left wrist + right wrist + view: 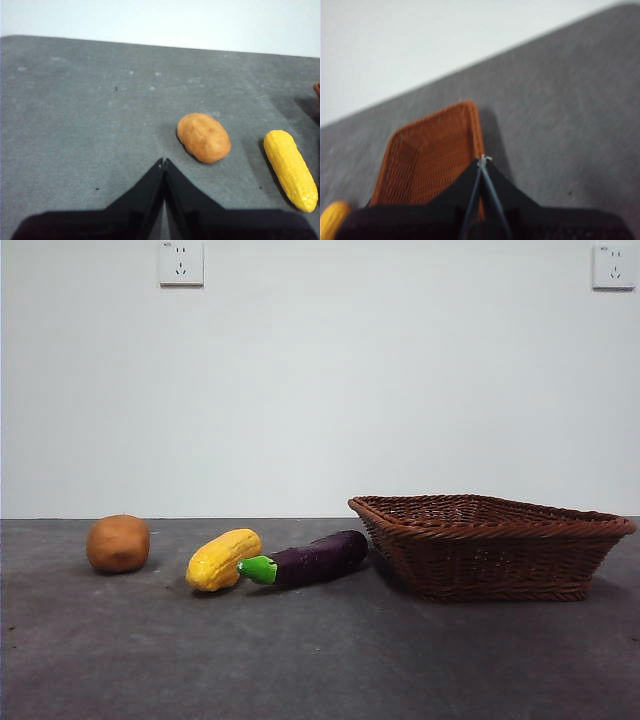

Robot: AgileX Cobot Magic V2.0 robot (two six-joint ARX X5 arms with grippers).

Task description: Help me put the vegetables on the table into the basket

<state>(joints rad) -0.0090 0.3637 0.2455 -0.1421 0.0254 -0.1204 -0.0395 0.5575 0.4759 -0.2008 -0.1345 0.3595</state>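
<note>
On the dark grey table [320, 660] lie a round brown potato [118, 543], a yellow corn cob [222, 559] and a purple eggplant [318, 558] with a green stem, in a row left of the wicker basket [490, 545]. The basket holds nothing that I can see. My left gripper [164, 162] is shut and empty, above the table close to the potato [203, 137], with the corn [290, 169] beyond it. My right gripper [482, 160] is shut and empty, held up short of the basket; a tip of corn [332, 216] shows at the edge. Neither gripper shows in the front view.
A white wall with two power sockets [181, 262] stands behind the table. The table's far edge [160, 46] runs past the potato.
</note>
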